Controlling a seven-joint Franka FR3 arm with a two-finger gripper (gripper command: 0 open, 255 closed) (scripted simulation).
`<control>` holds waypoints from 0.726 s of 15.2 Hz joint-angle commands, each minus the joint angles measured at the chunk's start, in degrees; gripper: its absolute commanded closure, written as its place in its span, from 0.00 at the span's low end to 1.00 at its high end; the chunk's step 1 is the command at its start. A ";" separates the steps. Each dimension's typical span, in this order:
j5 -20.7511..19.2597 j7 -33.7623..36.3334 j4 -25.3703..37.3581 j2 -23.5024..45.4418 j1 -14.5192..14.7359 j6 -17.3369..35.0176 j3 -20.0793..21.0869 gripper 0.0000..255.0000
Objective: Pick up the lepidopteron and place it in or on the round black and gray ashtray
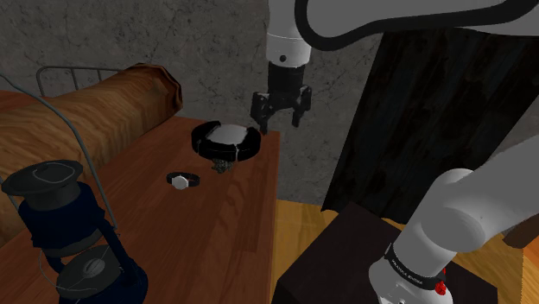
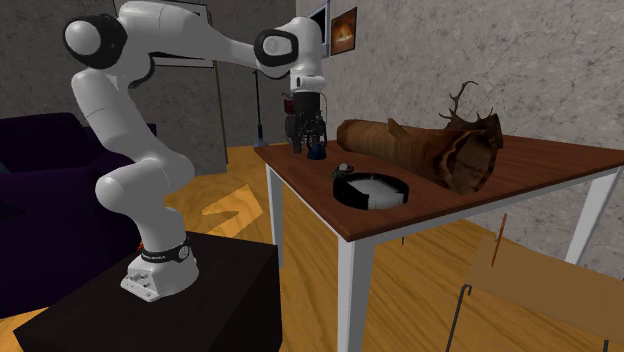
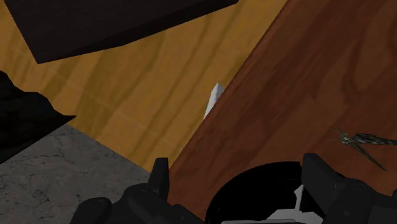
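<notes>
The lepidopteron (image 1: 222, 164) is a small dark, thin-winged insect lying on the brown wooden table (image 1: 173, 224), just in front of the round black ashtray (image 1: 226, 141) with its pale grey centre. My gripper (image 1: 278, 123) hangs open and empty above the table's edge, beside the ashtray and higher than it. In the wrist view the two fingers (image 3: 159, 184) stand apart with the ashtray's black rim (image 3: 254, 188) between them, and the insect (image 3: 359, 140) lies on the wood off to one side. The second exterior view shows the gripper (image 2: 307, 142) behind the ashtray (image 2: 372, 188).
A wristwatch (image 1: 183, 180) lies near the insect. A dark blue lantern (image 1: 60, 237) stands at the shoulder view's lower left. A big log (image 1: 104, 112) lies along the table's far side. The black stand (image 1: 337, 259) and wooden floor (image 3: 153, 76) are below the table's edge.
</notes>
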 commanded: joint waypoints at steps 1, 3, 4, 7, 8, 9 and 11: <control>-0.76 5.47 3.05 4.31 -0.56 -0.05 3.11 0.00; -2.17 10.78 6.06 9.10 -1.11 0.15 6.01 0.00; -3.10 13.51 7.71 11.67 -1.30 0.16 7.37 0.00; -6.76 21.93 13.29 20.08 -1.30 -0.31 10.95 0.00; -8.23 24.77 15.37 23.09 -1.07 -0.67 11.93 0.00; -9.80 27.58 17.56 26.19 -0.61 -1.13 12.69 0.00; -11.68 30.80 20.28 29.90 0.34 -1.81 13.17 0.00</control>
